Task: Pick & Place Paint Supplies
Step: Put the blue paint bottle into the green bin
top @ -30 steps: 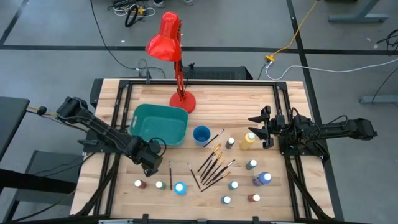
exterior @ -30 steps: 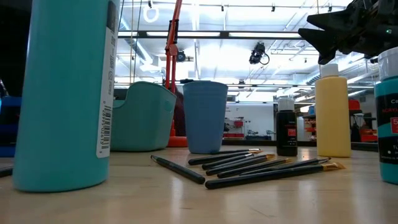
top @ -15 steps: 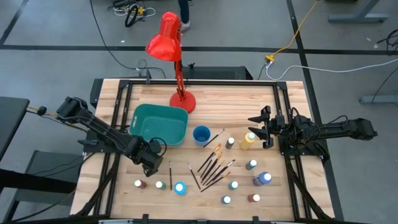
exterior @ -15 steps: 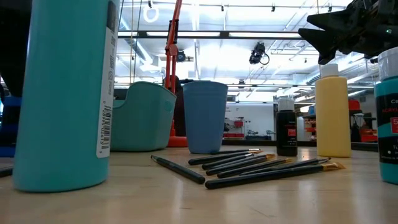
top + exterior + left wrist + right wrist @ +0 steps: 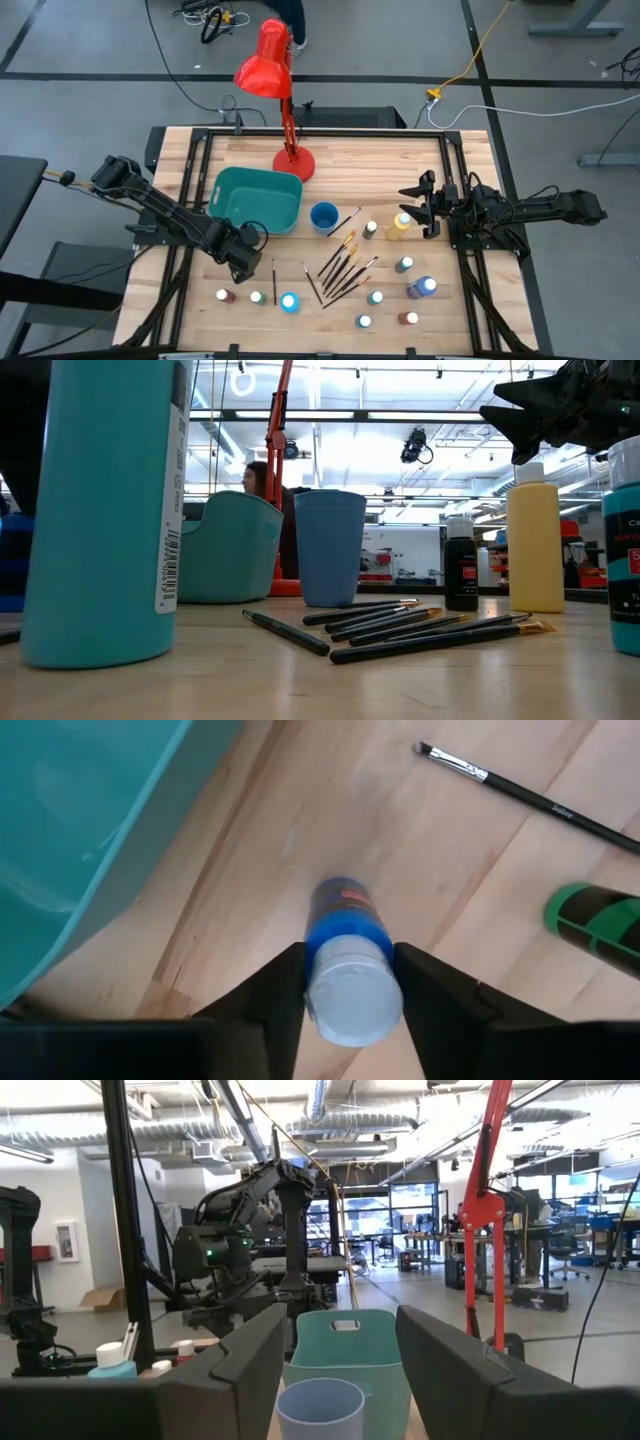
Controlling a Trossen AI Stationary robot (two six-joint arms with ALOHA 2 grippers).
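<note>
Left gripper (image 5: 345,982) low over the table's near-left part, just off the near corner of the teal bin (image 5: 256,199), its fingers pinching a small blue paint bottle (image 5: 347,960) at the neck, one finger pressed to each side. Bottle stands upright on the wood, long axis vertical, white cap toward the wrist camera. Beside it lies one thin brush (image 5: 525,792) flat on the boards, bristle end toward the bin side, and a green bottle (image 5: 592,916) close by.

Right gripper (image 5: 418,205) hangs above the tall yellow bottle (image 5: 399,226) on the right half of the table, fingers part open, nothing between them. Yellow bottle upright, cap up; a dark bottle (image 5: 461,575) stands just beside it.

Cluster of brushes (image 5: 342,268) lies flat in the middle, long axes mostly slanting from near-left to far-right, bristle tips toward the far right. Small white-capped bottles stand upright along the near edge and to the right of the brushes; a large teal bottle (image 5: 110,510) is nearest the low camera.

Red lamp (image 5: 272,75) at the far side. A person (image 5: 258,478) shows behind the bin
</note>
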